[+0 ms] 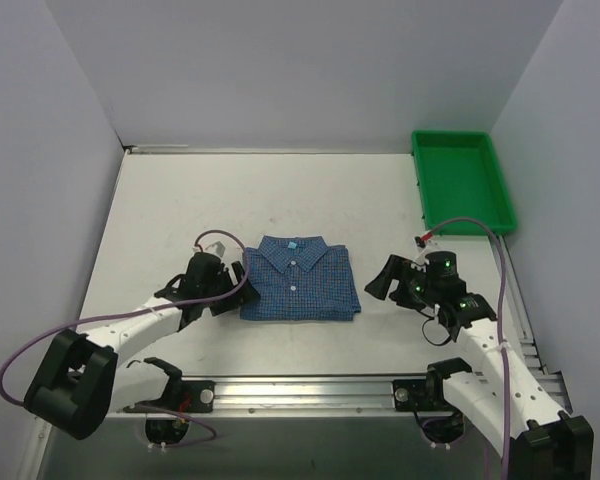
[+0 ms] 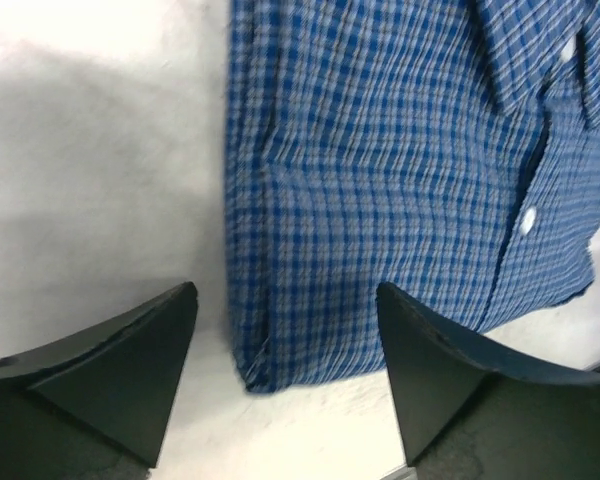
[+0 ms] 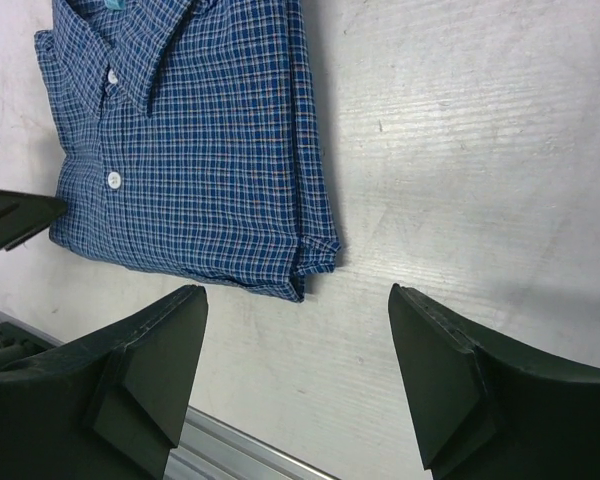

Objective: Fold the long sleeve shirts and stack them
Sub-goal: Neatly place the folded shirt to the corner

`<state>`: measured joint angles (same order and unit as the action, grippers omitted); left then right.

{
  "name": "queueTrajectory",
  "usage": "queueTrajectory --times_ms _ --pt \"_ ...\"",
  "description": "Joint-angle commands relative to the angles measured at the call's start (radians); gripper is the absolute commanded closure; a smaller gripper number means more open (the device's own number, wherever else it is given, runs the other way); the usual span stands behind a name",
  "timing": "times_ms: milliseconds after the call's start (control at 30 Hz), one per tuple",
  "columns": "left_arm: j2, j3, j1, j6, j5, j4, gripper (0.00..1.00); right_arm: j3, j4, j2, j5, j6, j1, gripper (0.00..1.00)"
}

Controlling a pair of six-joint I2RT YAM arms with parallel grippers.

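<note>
One long sleeve shirt (image 1: 300, 282), blue fine-checked with collar and white buttons, lies folded into a flat rectangle on the table between the arms. My left gripper (image 1: 238, 283) stands open just off its left edge; the left wrist view shows the shirt (image 2: 400, 180) and its near corner between and beyond the spread jaws, nothing held. My right gripper (image 1: 385, 282) is open a little to the right of the shirt; in the right wrist view the folded shirt (image 3: 190, 150) lies up and left of the empty jaws, with bare table between them.
A green tray (image 1: 465, 180) sits at the back right of the white table (image 1: 180, 200). A metal rail (image 1: 310, 390) runs along the near edge between the arm bases. Grey walls enclose the table on three sides.
</note>
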<state>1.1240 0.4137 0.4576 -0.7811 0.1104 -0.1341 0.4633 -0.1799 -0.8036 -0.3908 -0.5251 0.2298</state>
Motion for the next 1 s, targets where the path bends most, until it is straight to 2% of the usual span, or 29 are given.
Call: queueTrajectory --times_ms 0,133,167,233,300,433,467,567,600,700,733,767,833,933,967 --pt "0.120 0.031 0.003 0.008 0.038 0.120 0.20 0.021 -0.036 0.032 -0.016 0.007 0.005 0.26" --pt "0.247 0.068 0.052 0.009 0.080 0.197 0.49 0.067 -0.087 0.041 -0.003 0.022 0.005 0.26" --pt "0.287 0.082 0.078 0.008 0.080 0.209 0.61 0.077 -0.095 0.040 0.001 0.031 0.009 0.26" --pt "0.330 0.106 0.165 -0.007 0.081 0.247 0.72 0.095 -0.108 0.037 0.013 0.037 0.016 0.26" --pt "0.397 0.137 0.249 -0.039 0.089 0.304 0.81 0.123 -0.112 0.023 0.039 0.045 0.035 0.26" --pt "0.512 0.204 0.383 -0.087 0.081 0.366 0.82 0.182 -0.122 -0.041 0.119 0.059 0.115 0.27" --pt "0.526 0.220 0.410 -0.090 0.071 0.366 0.82 0.210 -0.122 -0.058 0.141 0.060 0.167 0.27" --pt "0.531 0.235 0.451 -0.133 0.061 0.373 0.71 0.253 -0.121 -0.144 0.208 0.074 0.229 0.28" --pt "0.517 0.221 0.449 -0.147 0.057 0.376 0.58 0.283 -0.122 -0.201 0.213 0.085 0.252 0.28" --pt "0.400 0.157 0.429 -0.175 0.008 0.343 0.35 0.345 -0.125 -0.300 0.245 0.103 0.311 0.30" --pt "0.328 0.142 0.406 -0.178 -0.011 0.314 0.16 0.362 -0.131 -0.322 0.286 0.112 0.330 0.30" --pt "0.292 0.140 0.388 -0.181 -0.014 0.232 0.09 0.383 -0.135 -0.348 0.305 0.115 0.354 0.30" --pt "0.185 0.135 0.353 -0.178 -0.008 0.156 0.03 0.440 -0.141 -0.422 0.338 0.112 0.423 0.30" --pt "0.046 0.126 0.224 -0.132 0.015 -0.008 0.03 0.523 -0.145 -0.540 0.420 0.082 0.500 0.30" --pt "0.015 0.135 0.143 -0.082 0.024 -0.094 0.03 0.544 -0.150 -0.574 0.432 0.071 0.514 0.30"
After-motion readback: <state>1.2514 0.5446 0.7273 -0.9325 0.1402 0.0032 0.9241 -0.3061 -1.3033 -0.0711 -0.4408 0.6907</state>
